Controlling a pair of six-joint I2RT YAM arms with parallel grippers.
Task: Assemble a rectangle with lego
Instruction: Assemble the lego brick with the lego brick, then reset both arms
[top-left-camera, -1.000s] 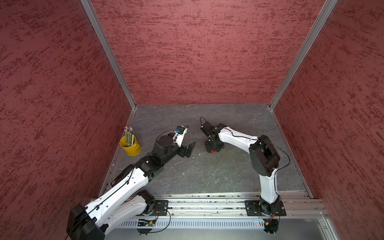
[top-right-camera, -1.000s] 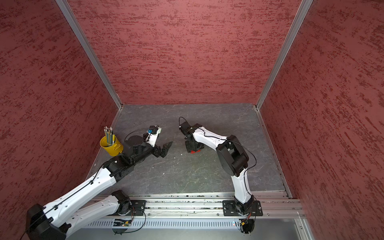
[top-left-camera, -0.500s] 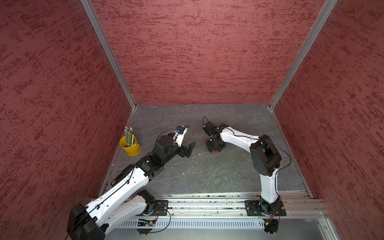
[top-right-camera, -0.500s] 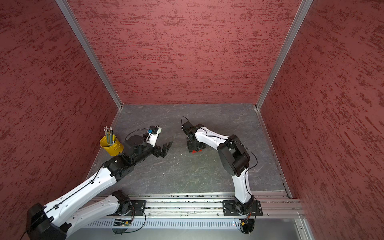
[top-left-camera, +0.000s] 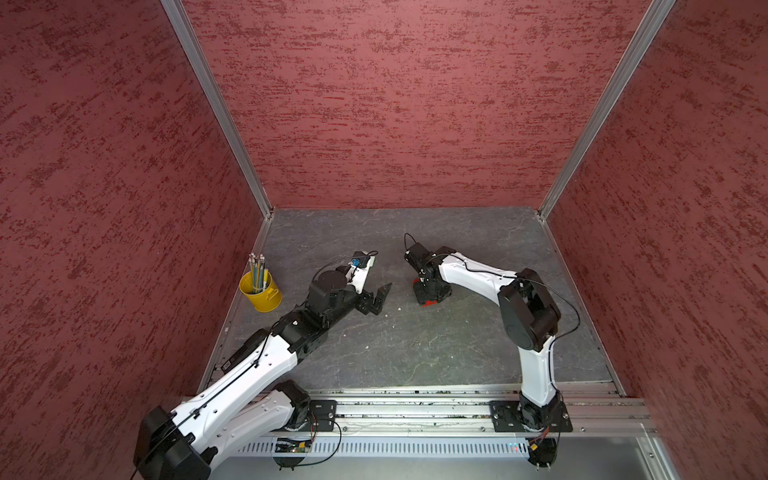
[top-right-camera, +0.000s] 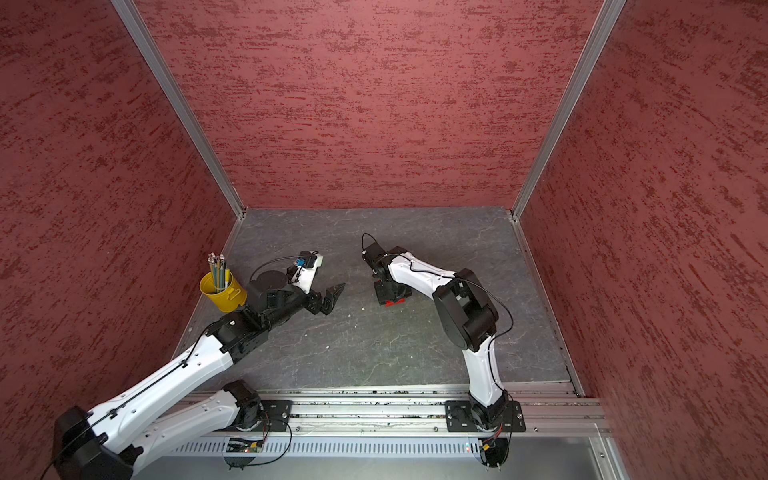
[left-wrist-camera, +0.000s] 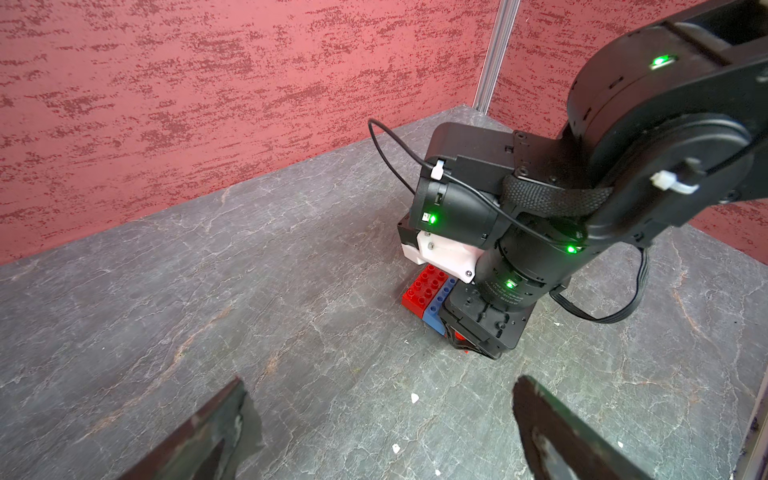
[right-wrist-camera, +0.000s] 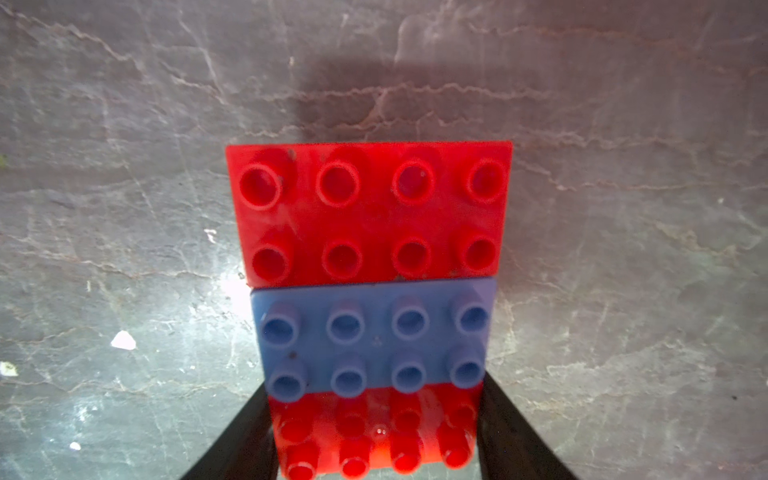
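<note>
Red textured walls enclose a grey stone-patterned tabletop (top-left-camera: 415, 353).

**Workpiece.** The rectangle (right-wrist-camera: 374, 291) lies flat on the tabletop, studs up. Three stripes show: red, blue, red. Its long axis runs across the stripes, straight out ahead of the right end effector (right-wrist-camera: 376, 432). Each brick's own length lies crosswise, from finger to finger. A fourth brick is not visible.

**Right end effector.** It stands directly over the rectangle's near end. Its fingers (right-wrist-camera: 249, 436) pinch the nearest red brick across that brick's length, one on each short end. The blue stripe and the far red stripe extend beyond the fingertips, unheld.

**Left end effector.** The left end effector (left-wrist-camera: 380, 399) is spread wide and holds nothing. It faces the rectangle from well apart. A yellow pencil cup (top-left-camera: 261, 291) stands behind it, beside the wall.

**Step in hand (judgement).** The assembly appears to be at the final seating or squaring stage.

**Next move (judgement).** Confirm that the pinched brick sits flush against the blue stripe. Then spread the fingers and lift straight up, so the joined bricks are not dragged or tilted.
</note>
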